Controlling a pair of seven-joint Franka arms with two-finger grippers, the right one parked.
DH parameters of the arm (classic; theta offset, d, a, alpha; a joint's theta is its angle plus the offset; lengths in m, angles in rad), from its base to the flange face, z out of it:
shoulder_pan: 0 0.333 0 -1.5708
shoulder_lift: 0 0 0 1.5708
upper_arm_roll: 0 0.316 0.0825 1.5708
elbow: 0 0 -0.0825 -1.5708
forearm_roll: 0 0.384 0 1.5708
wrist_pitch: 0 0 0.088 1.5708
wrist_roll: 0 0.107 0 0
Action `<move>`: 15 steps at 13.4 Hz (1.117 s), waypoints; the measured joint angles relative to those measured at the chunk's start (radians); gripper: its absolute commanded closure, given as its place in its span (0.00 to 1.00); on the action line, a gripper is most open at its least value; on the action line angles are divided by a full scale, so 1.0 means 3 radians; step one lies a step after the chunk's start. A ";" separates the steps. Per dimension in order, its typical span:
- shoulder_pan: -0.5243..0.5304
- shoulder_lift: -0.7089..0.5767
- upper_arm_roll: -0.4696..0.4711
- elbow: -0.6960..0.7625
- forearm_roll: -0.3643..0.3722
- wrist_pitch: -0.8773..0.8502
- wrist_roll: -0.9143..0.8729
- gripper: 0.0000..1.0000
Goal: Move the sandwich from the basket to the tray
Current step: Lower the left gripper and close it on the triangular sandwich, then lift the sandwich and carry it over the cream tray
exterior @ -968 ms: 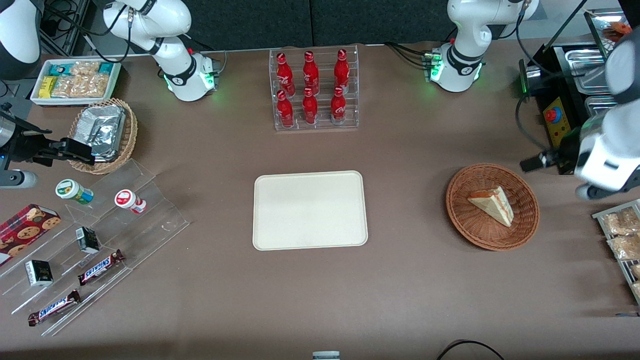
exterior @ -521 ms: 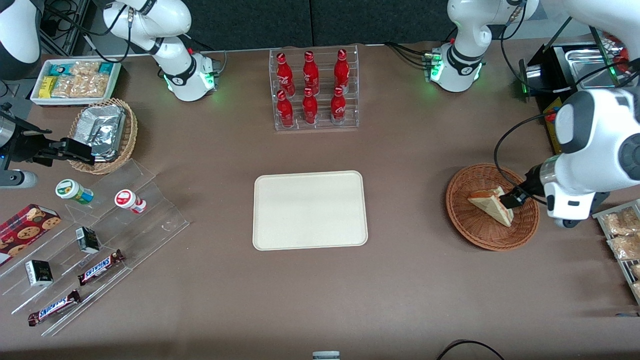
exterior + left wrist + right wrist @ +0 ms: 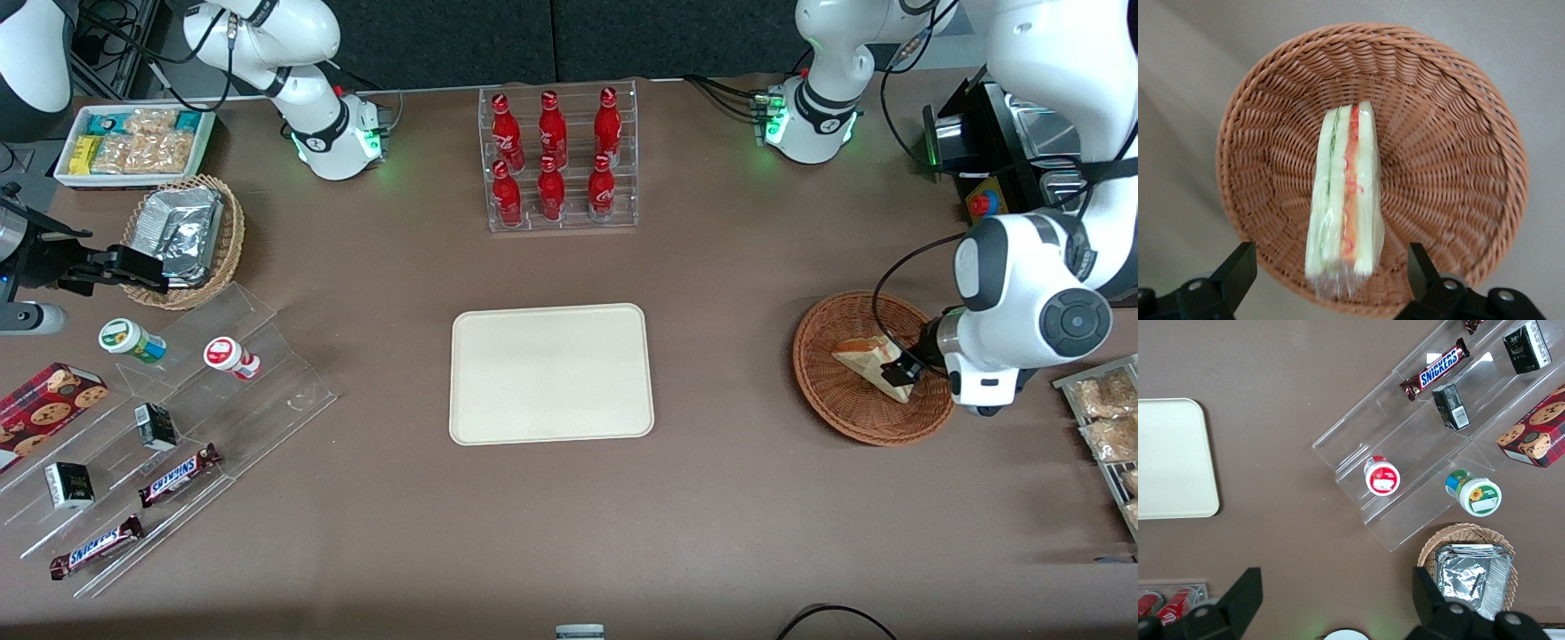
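The gripper (image 3: 1330, 280) hangs wide open just above the sandwich (image 3: 1343, 200) in the basket (image 3: 1458, 133), fingers astride its long axis, approx. centred.

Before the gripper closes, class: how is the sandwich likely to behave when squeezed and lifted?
Open gripper straddles the sandwich in the basket. Layered bread probably squashes. The clear wrap may be slippery. It looks light.
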 measured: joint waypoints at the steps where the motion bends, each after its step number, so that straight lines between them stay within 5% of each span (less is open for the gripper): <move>1: 0.0000 0.0043 0.0000 -0.0055 0.0000 0.0121 -0.0054 0.00; 3: -0.0001 0.0129 -0.0005 -0.0180 0.0000 0.0374 -0.0136 0.01; 5: -0.0001 0.0212 -0.0006 -0.0294 0.0000 0.0603 -0.0173 0.76; 6: -0.0001 0.0246 -0.0006 -0.0341 0.0000 0.0698 -0.0179 1.00; 10: -0.0006 0.0186 -0.0025 -0.0284 0.0000 0.0598 -0.0180 1.00; 15: -0.0126 -0.0046 -0.0366 0.0861 -0.0027 -0.0914 -0.0199 1.00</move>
